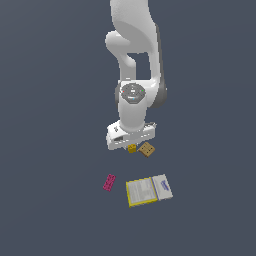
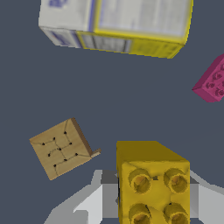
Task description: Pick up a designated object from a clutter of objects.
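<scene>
1. The yellow block (image 1: 132, 148) sits directly under the gripper (image 1: 131, 145), just beside the tan square piece (image 1: 147, 149), which lies on the exterior view's right of it.
2. In the wrist view the yellow block (image 2: 152, 183) shows four round studs facing up toward the camera, so it stands upright on its base. Its body looks nearly cubic; no clear long axis can be told.
3. In the wrist view, grey gripper parts flank the block on both sides; whether the fingers press on it, or stand apart from it, cannot be told.
4. The tan square piece (image 2: 61, 148) lies flat, turned at an angle to the block, and apart from it.
5. The pink brick (image 1: 109, 182) lies flat, nearer the camera and toward the exterior view's left, well apart from the block.
6. The flat box with a yellow-edged part and a white part lies nearer the camera than the block.
7. All items rest on a plain dark grey surface (image 1: 50, 200).
</scene>
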You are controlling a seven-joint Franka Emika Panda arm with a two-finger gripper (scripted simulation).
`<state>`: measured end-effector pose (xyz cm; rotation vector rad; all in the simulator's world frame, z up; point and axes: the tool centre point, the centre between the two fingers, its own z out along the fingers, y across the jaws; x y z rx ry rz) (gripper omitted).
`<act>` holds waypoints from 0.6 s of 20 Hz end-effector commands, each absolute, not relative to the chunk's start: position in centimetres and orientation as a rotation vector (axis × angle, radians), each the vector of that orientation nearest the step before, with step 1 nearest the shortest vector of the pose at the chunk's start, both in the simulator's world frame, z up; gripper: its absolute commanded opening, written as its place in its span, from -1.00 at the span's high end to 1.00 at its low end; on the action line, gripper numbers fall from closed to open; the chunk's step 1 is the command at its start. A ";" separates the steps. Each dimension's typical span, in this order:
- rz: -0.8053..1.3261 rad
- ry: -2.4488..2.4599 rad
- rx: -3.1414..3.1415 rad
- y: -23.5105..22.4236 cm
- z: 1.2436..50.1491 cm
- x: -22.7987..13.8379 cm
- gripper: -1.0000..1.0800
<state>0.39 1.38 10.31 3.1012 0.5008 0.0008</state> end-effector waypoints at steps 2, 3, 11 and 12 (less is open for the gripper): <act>0.002 0.501 3.101 1.2 13.8 0.3 1.00; 0.002 0.501 3.101 1.1 14.9 0.3 1.00; 0.002 0.501 3.101 0.6 23.7 0.2 1.00; 0.001 0.502 3.102 0.6 24.7 0.2 1.00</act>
